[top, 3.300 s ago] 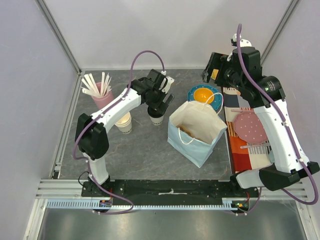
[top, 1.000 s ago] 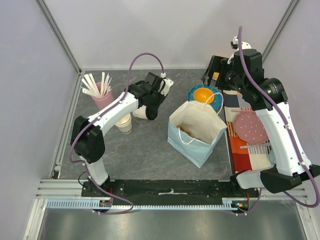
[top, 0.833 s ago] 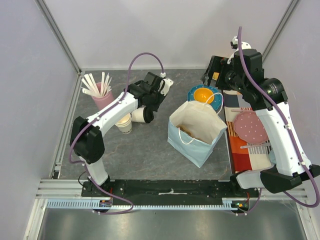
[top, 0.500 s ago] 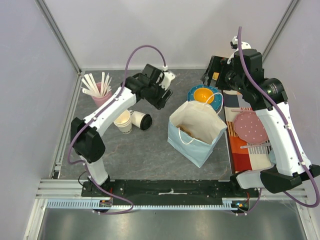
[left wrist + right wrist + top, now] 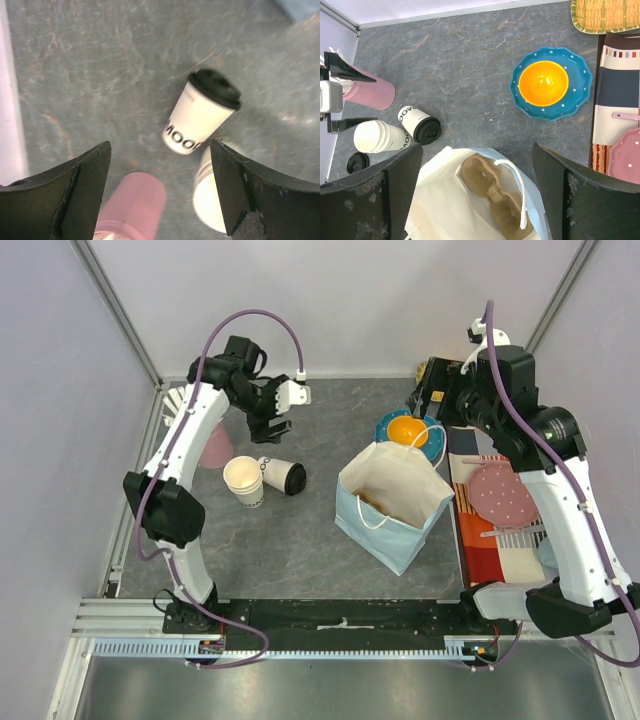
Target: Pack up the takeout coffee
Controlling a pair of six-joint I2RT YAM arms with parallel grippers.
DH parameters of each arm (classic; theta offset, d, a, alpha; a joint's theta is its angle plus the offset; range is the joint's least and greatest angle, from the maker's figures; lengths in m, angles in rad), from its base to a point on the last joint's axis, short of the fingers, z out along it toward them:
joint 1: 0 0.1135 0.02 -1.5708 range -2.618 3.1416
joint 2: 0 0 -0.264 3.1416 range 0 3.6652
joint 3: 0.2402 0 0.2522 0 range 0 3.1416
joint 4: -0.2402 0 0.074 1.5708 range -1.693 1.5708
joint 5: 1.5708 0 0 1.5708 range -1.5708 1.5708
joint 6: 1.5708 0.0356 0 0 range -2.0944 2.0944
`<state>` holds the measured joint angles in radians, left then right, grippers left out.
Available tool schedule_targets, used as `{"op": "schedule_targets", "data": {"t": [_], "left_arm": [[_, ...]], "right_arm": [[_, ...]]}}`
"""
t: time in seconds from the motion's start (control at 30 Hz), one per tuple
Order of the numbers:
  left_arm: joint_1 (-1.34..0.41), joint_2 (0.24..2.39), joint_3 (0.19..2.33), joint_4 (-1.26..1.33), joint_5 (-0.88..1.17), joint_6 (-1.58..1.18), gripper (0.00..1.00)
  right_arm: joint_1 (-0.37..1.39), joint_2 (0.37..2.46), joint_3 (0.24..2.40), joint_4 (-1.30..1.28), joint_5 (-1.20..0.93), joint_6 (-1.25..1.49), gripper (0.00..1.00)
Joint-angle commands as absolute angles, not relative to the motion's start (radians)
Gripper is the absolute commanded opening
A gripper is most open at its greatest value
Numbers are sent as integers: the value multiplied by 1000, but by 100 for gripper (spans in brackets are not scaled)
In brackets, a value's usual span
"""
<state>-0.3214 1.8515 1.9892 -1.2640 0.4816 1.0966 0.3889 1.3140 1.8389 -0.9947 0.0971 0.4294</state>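
The takeout coffee (image 5: 283, 476), a white cup with a black lid, lies on its side on the grey table, lid toward the bag. It touches the stacked lidless cups (image 5: 243, 480). The left wrist view shows the coffee (image 5: 200, 120) well below my left gripper (image 5: 160, 145), whose jaws stand open and empty. In the top view the left gripper (image 5: 270, 410) is raised at the back left. My right gripper (image 5: 476, 147) hangs open high over the paper bag (image 5: 445, 200), holding nothing, with the coffee (image 5: 417, 125) at its left.
The open white and blue bag (image 5: 392, 502) holds a brown cardboard carrier (image 5: 500, 195). A pink cup (image 5: 370, 90) stands behind the stacked cups (image 5: 377, 136). A blue dish with a yellow bowl (image 5: 410, 430), a woven tray (image 5: 605, 15) and a striped mat (image 5: 490, 510) lie at the right.
My left gripper moved away from the coffee, which lies on its side by the stacked cups. The left arm drew up and back to the left. The right arm barely moved.
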Motion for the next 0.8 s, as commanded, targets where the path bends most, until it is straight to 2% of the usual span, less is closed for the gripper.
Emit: {"op": "schedule_targets", "data": {"t": [0.0, 0.13, 0.37, 0.77], "left_arm": [[-288, 1881, 2020, -1537, 479, 1517, 86], [-319, 1864, 1950, -1473, 535, 1565, 90], [-391, 1931, 1939, -1397, 446, 1503, 91], [-405, 2063, 1954, -1522, 293, 1680, 91]], "right_arm": [[388, 1270, 1816, -962, 83, 411, 98], [387, 1241, 1787, -962, 81, 399, 98], [387, 1236, 1772, -959, 49, 396, 98], [387, 1190, 1714, -953, 55, 411, 98]]}}
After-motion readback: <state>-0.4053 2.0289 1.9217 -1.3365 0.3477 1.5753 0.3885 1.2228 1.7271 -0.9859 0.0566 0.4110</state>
